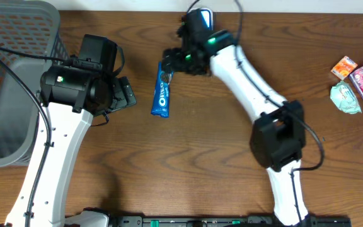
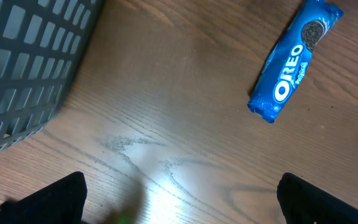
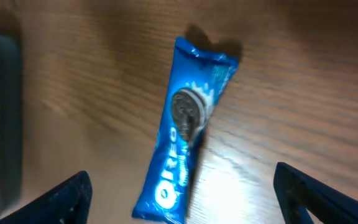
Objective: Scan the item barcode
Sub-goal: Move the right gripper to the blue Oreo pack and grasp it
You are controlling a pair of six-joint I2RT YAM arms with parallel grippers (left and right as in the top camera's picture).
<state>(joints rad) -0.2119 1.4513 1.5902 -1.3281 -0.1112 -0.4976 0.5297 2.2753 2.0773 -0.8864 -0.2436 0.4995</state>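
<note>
Overhead: a blue Oreo pack (image 1: 162, 93) lies flat on the table (image 1: 219, 164) between the left gripper (image 1: 123, 93) and right gripper (image 1: 171, 62). Left wrist: jaws wide, empty. Right wrist: jaws wide above the pack. It is probably light, crinkly and slippery, best pinched across its narrow middle.

Blue Oreo pack (image 1: 162, 96), grey lattice basket (image 1: 17, 82)

Says "OREO" in big white letters on the blue cookie pack (image 2: 294, 59). Has a smaller white word right beside it, too blurry to read.
</note>
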